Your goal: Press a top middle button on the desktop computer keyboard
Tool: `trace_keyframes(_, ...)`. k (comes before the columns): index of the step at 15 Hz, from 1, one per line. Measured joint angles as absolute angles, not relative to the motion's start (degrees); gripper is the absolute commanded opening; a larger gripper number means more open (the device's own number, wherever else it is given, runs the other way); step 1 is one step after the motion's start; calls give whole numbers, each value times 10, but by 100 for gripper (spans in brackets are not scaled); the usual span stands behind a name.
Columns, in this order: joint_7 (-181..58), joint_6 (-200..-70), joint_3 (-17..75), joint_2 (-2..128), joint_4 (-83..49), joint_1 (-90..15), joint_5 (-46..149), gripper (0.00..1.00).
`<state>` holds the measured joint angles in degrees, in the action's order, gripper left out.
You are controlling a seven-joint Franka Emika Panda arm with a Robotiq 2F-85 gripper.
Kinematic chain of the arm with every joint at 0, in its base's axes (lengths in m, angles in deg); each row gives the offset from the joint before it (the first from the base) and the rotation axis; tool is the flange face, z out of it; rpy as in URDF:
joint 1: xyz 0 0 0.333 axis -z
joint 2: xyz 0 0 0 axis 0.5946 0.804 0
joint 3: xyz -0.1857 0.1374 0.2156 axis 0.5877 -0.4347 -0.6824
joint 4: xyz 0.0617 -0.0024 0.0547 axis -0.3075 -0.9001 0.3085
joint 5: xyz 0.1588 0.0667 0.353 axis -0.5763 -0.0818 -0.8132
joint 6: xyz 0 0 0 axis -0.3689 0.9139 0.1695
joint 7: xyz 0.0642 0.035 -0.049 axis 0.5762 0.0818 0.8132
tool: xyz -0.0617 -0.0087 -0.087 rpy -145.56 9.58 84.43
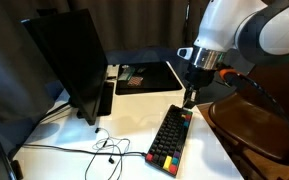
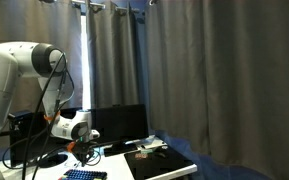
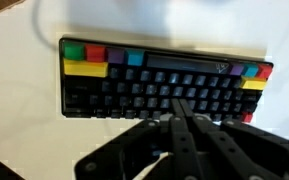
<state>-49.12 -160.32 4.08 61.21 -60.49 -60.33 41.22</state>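
End effector (image 3: 181, 106) fingers pressed together, gripping nothing, tip over the dark middle keys of the one keyboard (image 3: 154, 82); no contact. Keyboard lies on the white desk (image 1: 124, 160) near one monitor (image 1: 69, 60).

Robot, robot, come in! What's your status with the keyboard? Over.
Gripper shut, tip over the keyboard keys. No contact with a key. Nothing between tip and keys.
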Motion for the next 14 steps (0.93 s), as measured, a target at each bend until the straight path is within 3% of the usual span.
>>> trace_keyframes(14, -476, -1639, 31, 703, -553, -582, 440, 0)
